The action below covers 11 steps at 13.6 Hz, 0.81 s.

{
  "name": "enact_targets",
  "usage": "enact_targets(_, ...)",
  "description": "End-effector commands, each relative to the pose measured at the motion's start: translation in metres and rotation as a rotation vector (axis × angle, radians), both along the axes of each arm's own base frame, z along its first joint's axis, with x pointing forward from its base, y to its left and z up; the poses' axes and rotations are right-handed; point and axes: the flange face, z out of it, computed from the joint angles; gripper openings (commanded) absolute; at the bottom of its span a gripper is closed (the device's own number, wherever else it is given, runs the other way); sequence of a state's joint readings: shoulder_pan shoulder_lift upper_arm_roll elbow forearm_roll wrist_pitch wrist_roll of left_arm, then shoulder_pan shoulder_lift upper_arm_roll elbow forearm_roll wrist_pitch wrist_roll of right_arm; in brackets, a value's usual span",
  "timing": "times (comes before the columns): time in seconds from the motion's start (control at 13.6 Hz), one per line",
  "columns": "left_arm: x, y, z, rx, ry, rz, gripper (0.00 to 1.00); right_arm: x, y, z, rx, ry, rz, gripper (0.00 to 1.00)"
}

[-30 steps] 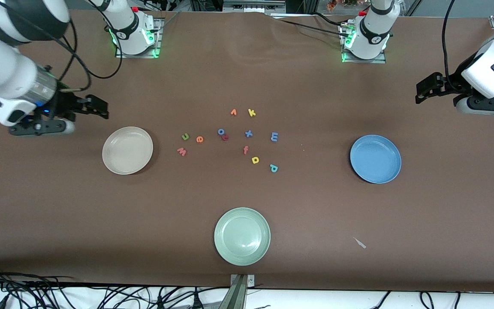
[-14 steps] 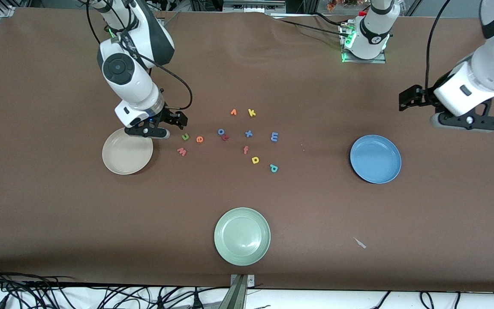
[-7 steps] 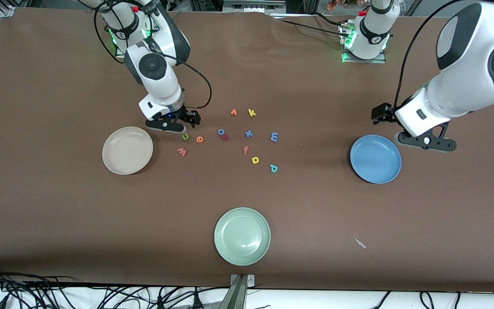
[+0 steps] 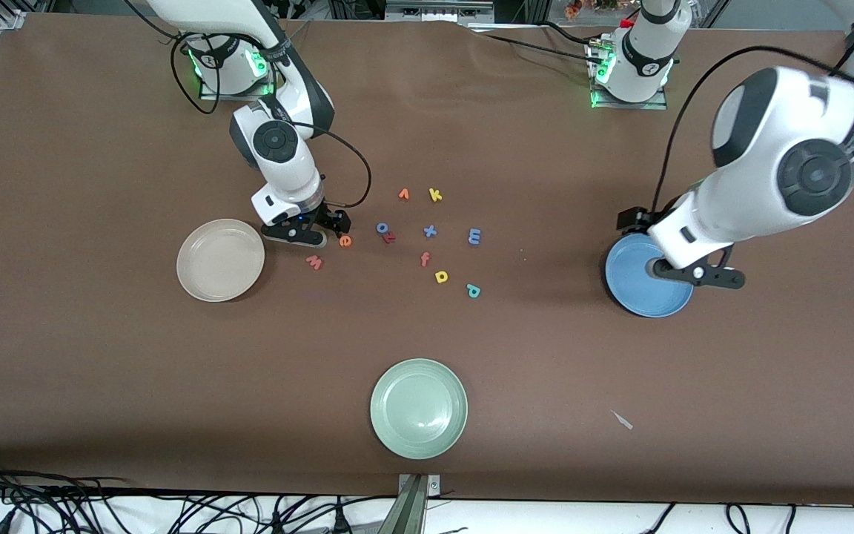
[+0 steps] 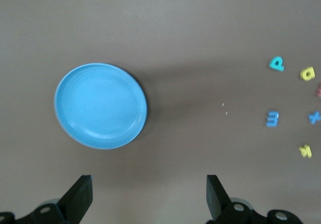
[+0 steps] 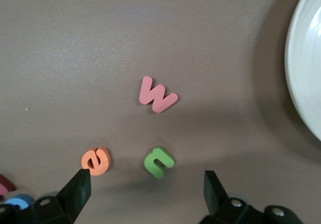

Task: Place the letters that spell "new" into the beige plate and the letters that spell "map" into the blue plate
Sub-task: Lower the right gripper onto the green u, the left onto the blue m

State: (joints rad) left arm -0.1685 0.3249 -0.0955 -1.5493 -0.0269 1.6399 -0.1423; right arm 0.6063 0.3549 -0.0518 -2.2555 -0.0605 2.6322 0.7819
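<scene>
Right gripper is hovering low over the table just beside the beige plate, jaws spread wide and holding nothing. In the right wrist view the green n is lying between the two fingertips, untouched, with the orange e next to one finger and the pink w a bit further out. In the front view the gripper is covering the n; the e is showing right at its edge, and the w is sitting nearer the camera than the gripper. All three are lying on the table, none in the beige plate.

Left gripper is hanging over the rim of the blue plate, jaws fully open, empty. Left wrist view is showing the plate bare inside.

Blue m, yellow a and teal p are lying on the table in the middle cluster, well apart from the blue plate. The p is sitting nearest the camera of the three, the a just beside it, the m farther off.

Other stray letters are sitting in the same cluster. Green plate is sitting near the front edge, nothing in it.
</scene>
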Motion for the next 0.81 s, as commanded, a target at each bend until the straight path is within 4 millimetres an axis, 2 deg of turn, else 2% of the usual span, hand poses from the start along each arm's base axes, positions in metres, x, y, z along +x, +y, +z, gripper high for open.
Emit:
enact_targets(0.0, 0.004, -0.053, -0.059, 0.036, 0.006, 0.044, 1.0, 0.006, -0.007, -0.003, -0.005, -0.011, -0.016, 1.0)
enact_targets(0.15, -0.004, -0.088, -0.094, 0.048, 0.006, 0.043, 1.0, 0.01, -0.015, -0.011, -0.01, -0.015, -0.021, 0.99)
enact_targets(0.37, -0.024, -0.113, -0.134, 0.032, -0.038, 0.042, 1.0, 0.009, -0.017, -0.019, -0.012, -0.011, -0.025, 0.99)
enact_targets(0.44, -0.029, -0.121, -0.146, 0.022, -0.06, 0.078, 1.0, 0.008, -0.017, -0.02, -0.014, -0.009, -0.028, 0.99)
enact_targets(0.59, -0.041, -0.164, -0.169, 0.007, -0.095, 0.102, 1.0, 0.007, -0.017, -0.023, -0.017, -0.004, -0.031, 0.97)
enact_targets(0.73, -0.052, -0.187, -0.182, 0.024, -0.1, 0.183, 1.0, 0.007, -0.017, -0.025, -0.019, -0.001, -0.032, 0.92)
